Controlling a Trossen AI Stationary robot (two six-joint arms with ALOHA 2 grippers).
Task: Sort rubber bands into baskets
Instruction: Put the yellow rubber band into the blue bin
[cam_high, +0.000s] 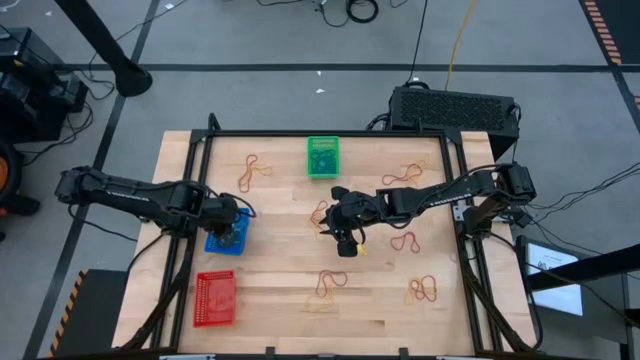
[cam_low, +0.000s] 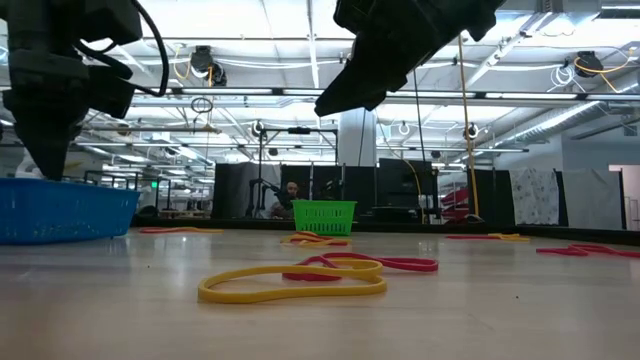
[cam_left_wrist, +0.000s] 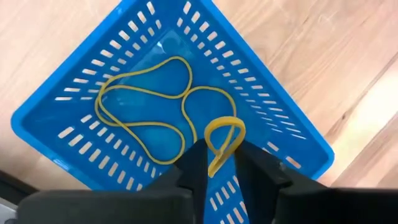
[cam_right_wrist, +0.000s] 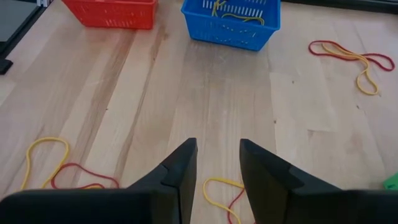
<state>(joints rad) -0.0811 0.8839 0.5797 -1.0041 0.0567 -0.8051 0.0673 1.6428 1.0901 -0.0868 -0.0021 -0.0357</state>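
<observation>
wooden table (cam_high: 280, 300), yellow band (cam_left_wrist: 224, 140) between fingers (cam_left_wrist: 194, 167)

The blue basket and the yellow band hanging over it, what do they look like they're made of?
The blue basket looks like moulded plastic with a slight gloss: rigid walls, even rows of slots and a floor that catches light. The yellow band between the left gripper fingers looks like matte rubber: a thin flat strip that droops in a limp loop. Neither material can be confirmed by sight alone.

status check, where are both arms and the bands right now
Left gripper over blue plastic mesh basket, fingers parted, thin yellow rubber band between them. Right gripper open above mid-table bands. Nothing in the way.
</observation>
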